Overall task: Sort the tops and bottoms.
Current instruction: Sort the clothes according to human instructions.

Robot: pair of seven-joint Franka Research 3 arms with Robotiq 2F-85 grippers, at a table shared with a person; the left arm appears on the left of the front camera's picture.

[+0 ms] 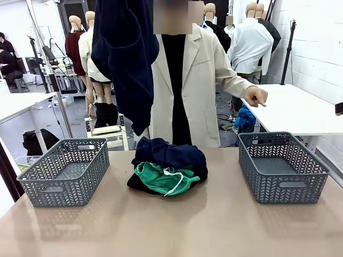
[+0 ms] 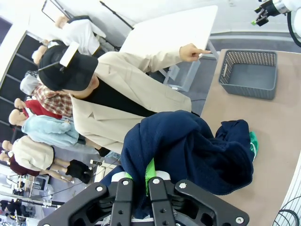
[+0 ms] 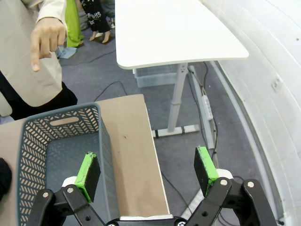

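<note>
A large dark navy garment hangs high over the table's left half, in front of the person. My left gripper is shut on its top edge, and the navy cloth drapes down from the fingers. More navy cloth lies on a pile at mid-table. Beneath it sit a bright green garment with a white drawstring and a black one. A strip of the green garment peeks out in the left wrist view. My right gripper hangs open and empty over the right basket's outer edge.
Two grey baskets stand on the table, one at the left and one at the right, both with nothing in them. A person in a beige blazer points a hand toward the right basket. A white table stands beyond.
</note>
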